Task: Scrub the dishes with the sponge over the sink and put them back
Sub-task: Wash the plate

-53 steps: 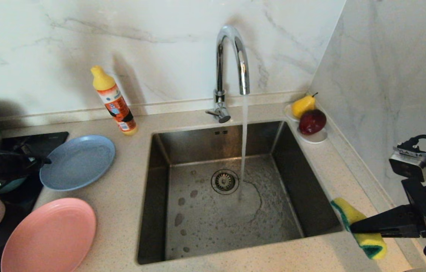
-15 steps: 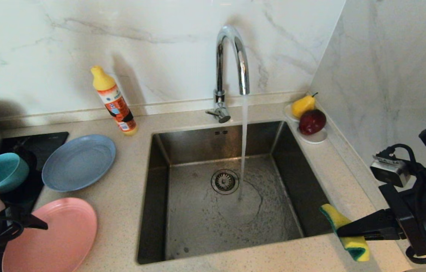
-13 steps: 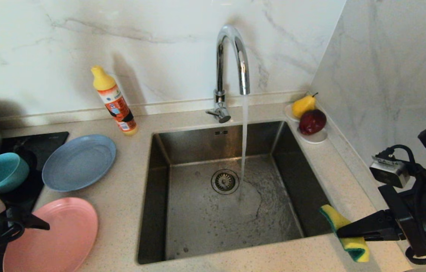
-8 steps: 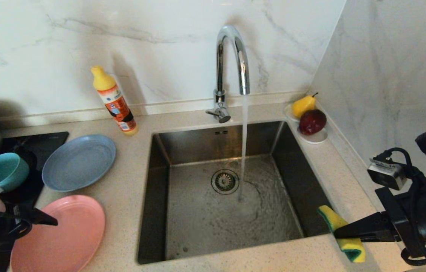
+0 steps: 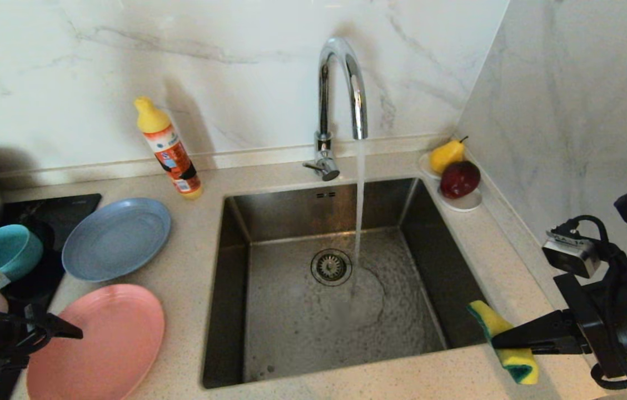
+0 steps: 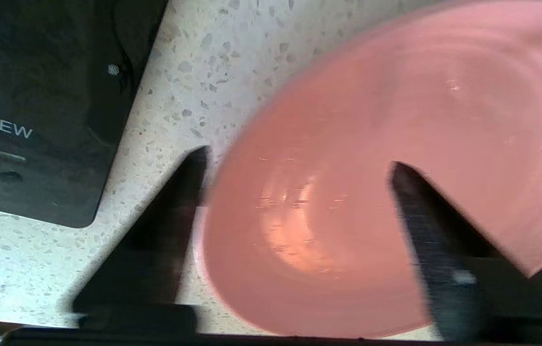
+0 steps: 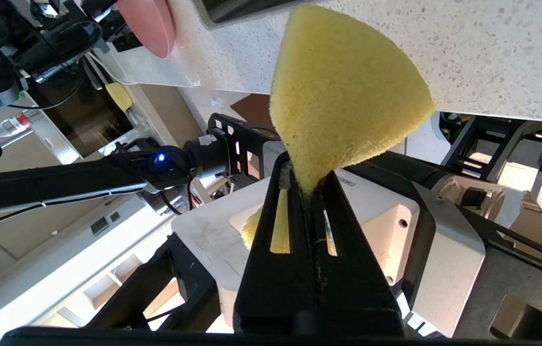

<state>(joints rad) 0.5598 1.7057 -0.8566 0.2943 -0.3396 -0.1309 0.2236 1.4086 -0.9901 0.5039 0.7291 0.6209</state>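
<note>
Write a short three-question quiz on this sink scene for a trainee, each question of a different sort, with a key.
1. True or false: the right gripper grips the sponge.
2. Which dish lies nearest the left gripper? A) blue plate B) pink plate C) teal bowl
3. Fill in: water from the tap falls into the ____.

Key: 1 true; 2 B; 3 sink.

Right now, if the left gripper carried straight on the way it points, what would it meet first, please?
Most likely the salmon-pink plate: the left gripper already straddles its near rim, one finger outside on the counter and the other over the plate. Depth is unclear.
</note>
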